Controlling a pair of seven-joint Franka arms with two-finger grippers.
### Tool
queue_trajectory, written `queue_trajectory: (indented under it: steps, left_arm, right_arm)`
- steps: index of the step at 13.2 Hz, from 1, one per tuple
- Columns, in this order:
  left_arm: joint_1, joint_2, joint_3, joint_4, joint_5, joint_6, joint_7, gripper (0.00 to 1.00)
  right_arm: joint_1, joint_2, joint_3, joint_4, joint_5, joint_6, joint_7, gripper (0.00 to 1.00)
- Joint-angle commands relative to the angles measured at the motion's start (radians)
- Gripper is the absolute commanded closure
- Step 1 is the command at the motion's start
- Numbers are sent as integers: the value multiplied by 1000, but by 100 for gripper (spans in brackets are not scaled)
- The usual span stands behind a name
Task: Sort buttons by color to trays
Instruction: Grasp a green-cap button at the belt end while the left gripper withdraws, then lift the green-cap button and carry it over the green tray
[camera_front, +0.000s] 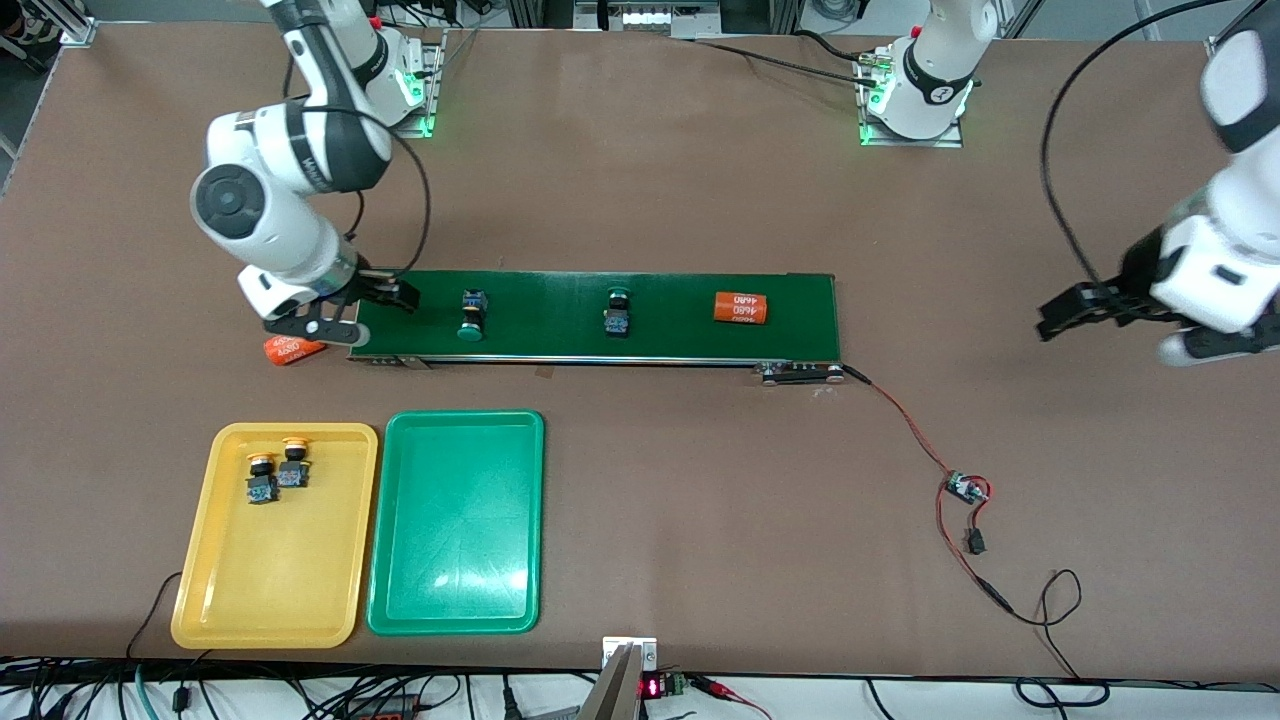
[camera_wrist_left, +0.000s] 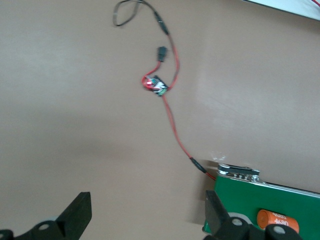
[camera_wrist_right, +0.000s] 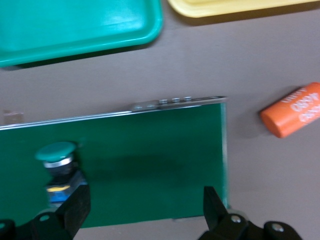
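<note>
1. Brown tabletop (camera_front: 640, 180) carries a long dark-green conveyor belt (camera_front: 680, 340) across its middle, with two trays side by side nearer the front camera, toward the right arm's end.
2. Inside the yellow tray (camera_front: 270, 590) stand two yellow-capped buttons, one (camera_front: 261, 479) just beside the other (camera_front: 294, 462), in the part of the tray closest to the belt.
3. Beside it, the green tray (camera_front: 455, 570) holds nothing.
4. On the belt lie two green-capped buttons: one (camera_front: 471, 313) near the right arm's end, the second (camera_front: 618, 311) around the belt's middle.
5. An orange cylinder with white numerals (camera_front: 741, 307) lies on the belt toward the left arm's end; another orange cylinder (camera_front: 293, 350) lies on the table just off the belt's other end.
6. Hanging over that end of the belt, the right gripper (camera_front: 375, 305) has its fingers apart and empty, close to the nearer green button.
7. Over bare table past the belt's other end, the left gripper (camera_front: 1075, 310) is spread wide, holding nothing.
8. A red-and-black wire with a small circuit board (camera_front: 966, 489) trails from the belt.
</note>
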Motion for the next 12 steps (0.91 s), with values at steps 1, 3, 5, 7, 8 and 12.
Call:
queue_trajectory:
  steps: [1, 3, 5, 7, 8, 12]
  left_arm:
    - [-174, 2, 206, 68, -28, -89, 56, 0]
    - [-210, 8, 251, 103, -28, -94, 78, 0]
    - [-210, 34, 271, 163, -37, -149, 100, 0]
    - [-193, 28, 271, 157, -61, -152, 127, 0]
    - [-194, 19, 268, 142, -55, -145, 128, 0]
    - [-203, 25, 265, 137, -49, -126, 128, 0]
  right_arm:
    - [21, -24, -7, -47, -22, 59, 0, 0]
    - [21, -22, -4, -47, -22, 62, -35, 0]
    - [23, -13, -2, -47, -22, 62, -43, 0]
    - [40, 4, -4, -47, -22, 72, -44, 0]
    - [41, 17, -4, -47, -22, 79, -43, 0]
    - [49, 60, -2, -47, -22, 118, -43, 0]
